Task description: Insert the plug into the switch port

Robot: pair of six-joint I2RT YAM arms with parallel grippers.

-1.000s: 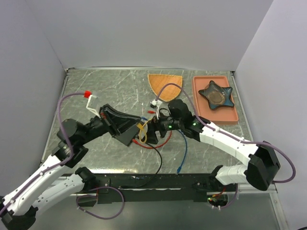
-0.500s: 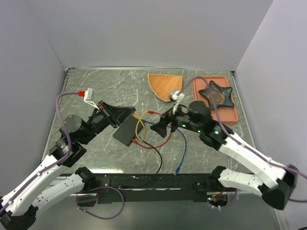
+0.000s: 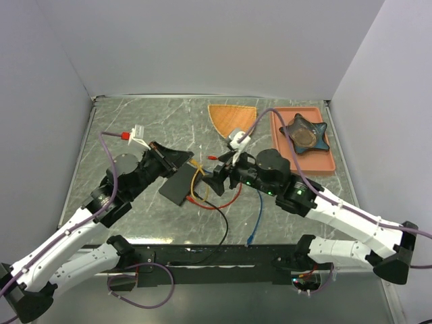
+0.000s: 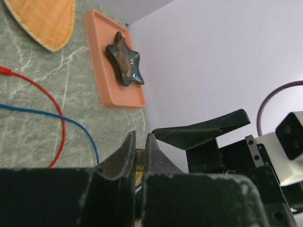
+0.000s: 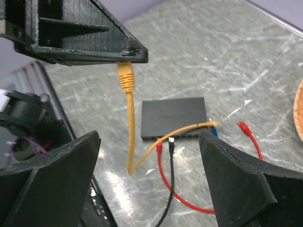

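The flat black box (image 3: 178,184) lies on the table; it also shows in the right wrist view (image 5: 174,117). Its port edge (image 5: 182,136) holds a red plug (image 5: 159,146) and a black plug (image 5: 171,142). My left gripper (image 3: 183,158) is shut on a yellow plug (image 5: 125,75) and holds it above the box, cable hanging down. In the left wrist view the jaws (image 4: 140,137) pinch something yellow (image 4: 138,158). The yellow cable's other end (image 5: 214,123) lies at the box's corner. My right gripper (image 3: 219,177) is open and empty just right of the box, jaws wide (image 5: 151,189).
Red cable (image 3: 219,204) curves right and toward the back; blue cable (image 3: 260,209) and black cable (image 3: 223,229) trail from the box toward the near edge. An orange fan-shaped plate (image 3: 233,120) and a salmon tray (image 3: 280,152) with a dark star-shaped dish (image 3: 304,133) sit at the back right.
My right gripper swung away to the right, then came back left toward the box. My left arm came down, its gripper now above the box's far edge.
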